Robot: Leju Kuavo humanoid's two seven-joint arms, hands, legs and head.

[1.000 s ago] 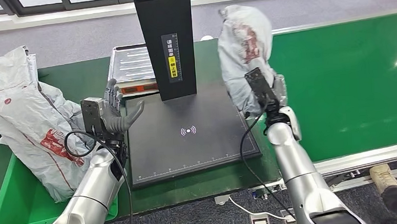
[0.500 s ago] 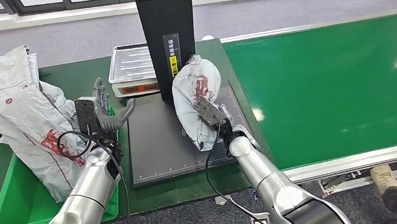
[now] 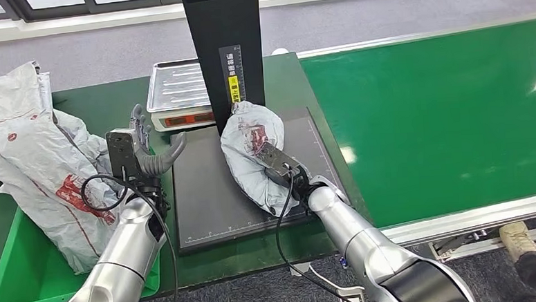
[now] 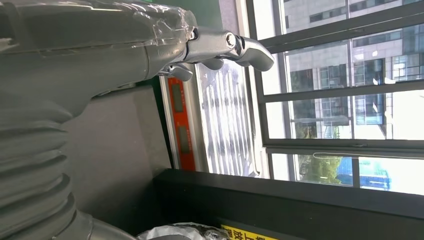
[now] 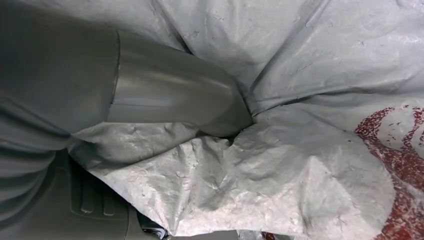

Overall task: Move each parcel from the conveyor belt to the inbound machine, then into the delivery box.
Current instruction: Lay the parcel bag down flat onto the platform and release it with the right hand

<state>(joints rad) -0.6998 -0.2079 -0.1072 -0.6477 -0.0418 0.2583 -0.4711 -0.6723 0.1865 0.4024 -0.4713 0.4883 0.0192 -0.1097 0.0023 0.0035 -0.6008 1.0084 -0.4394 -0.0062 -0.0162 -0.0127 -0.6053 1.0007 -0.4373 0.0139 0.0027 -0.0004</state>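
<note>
Two hands flank the inbound machine's black platform point(image 3: 215, 195). The right hand point(image 3: 296, 178) grips the grey parcel point(image 3: 250, 148), its thumb point(image 5: 175, 100) pressed into the wrapping; the parcel rests on the platform, against the machine's black column point(image 3: 222, 49). The left hand point(image 3: 147, 152) hovers at the platform's left edge, fingers spread, holding nothing. Left of the platform, more grey parcels point(image 3: 38, 170) overhang a green bin point(image 3: 9, 282).

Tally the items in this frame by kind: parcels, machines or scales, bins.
Grey parcels: 3 (one on the scan platform held by the right hand, two at the left)
Scan platform: 1
Scale: 1
Green bin: 1
Total: 6
</note>
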